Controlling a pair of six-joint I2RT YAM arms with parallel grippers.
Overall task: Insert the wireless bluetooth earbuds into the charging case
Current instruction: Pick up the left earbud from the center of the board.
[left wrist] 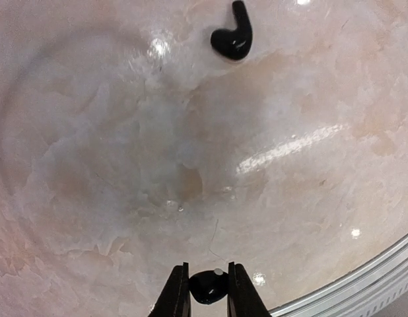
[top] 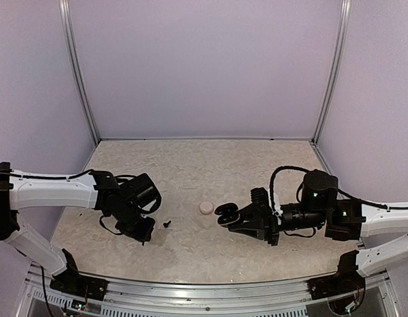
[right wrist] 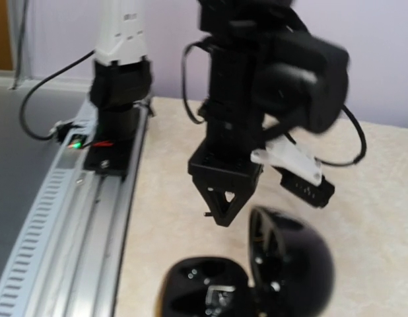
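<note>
We have the left claw [left wrist: 209,292] closed on one black earbud [left wrist: 208,284] low over the worktop [left wrist: 191,165], the second earbud [left wrist: 234,36] lying loose nearby, and the right claw [top: 240,221] gripping the open case [right wrist: 210,290], so neither earbud looks seated yet.

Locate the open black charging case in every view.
Top external: charging case right of centre, at the right gripper.
Left wrist: not in it.
Right wrist: bottom centre, lid open.
Shared landmark: left gripper, shut on an earbud; seen in all three views.
</note>
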